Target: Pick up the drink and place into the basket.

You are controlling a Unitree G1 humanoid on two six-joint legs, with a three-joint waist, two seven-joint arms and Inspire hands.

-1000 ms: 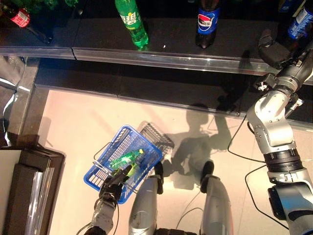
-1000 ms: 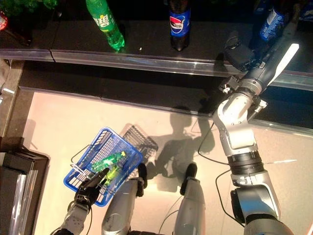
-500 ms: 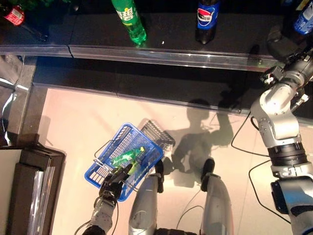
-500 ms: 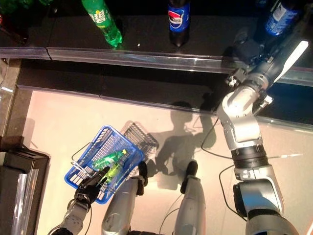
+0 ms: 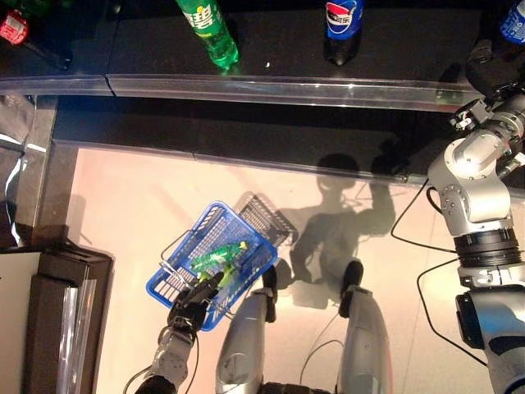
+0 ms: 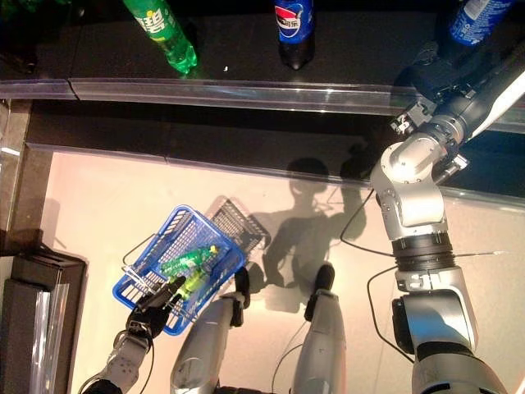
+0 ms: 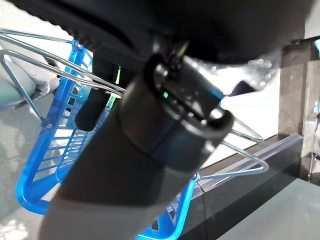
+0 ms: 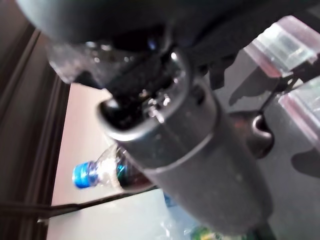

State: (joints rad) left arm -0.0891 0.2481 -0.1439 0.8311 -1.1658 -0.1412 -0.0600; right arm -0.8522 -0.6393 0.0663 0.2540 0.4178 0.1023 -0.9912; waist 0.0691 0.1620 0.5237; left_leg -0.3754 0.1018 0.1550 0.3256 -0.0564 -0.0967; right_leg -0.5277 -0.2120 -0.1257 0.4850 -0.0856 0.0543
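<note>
Since a second ago the whole view has slid, so the bottles on the counter sit nearer the top edge; that is the camera's shift, while the right arm has reached a little farther over the counter and the blue basket is held in much the same place. Now the basket hangs low at the robot's left, above the pale floor, carried by the left robot hand, whose dark fingers are curled round the wire handle at the basket's near rim. Inside the basket lies a green drink bottle on its side, slanting across the basket. On the dark counter a green bottle stands close to the front edge toward the left, a dark cola bottle with a blue label stands near the front edge toward the middle, and a red-labelled bottle shows at the far left end. The right robot hand is at the counter's right end, just beside a blue-labelled bottle; its wrist view shows a blue-capped bottle past the thumb, but whether the fingers grip it I cannot tell.
</note>
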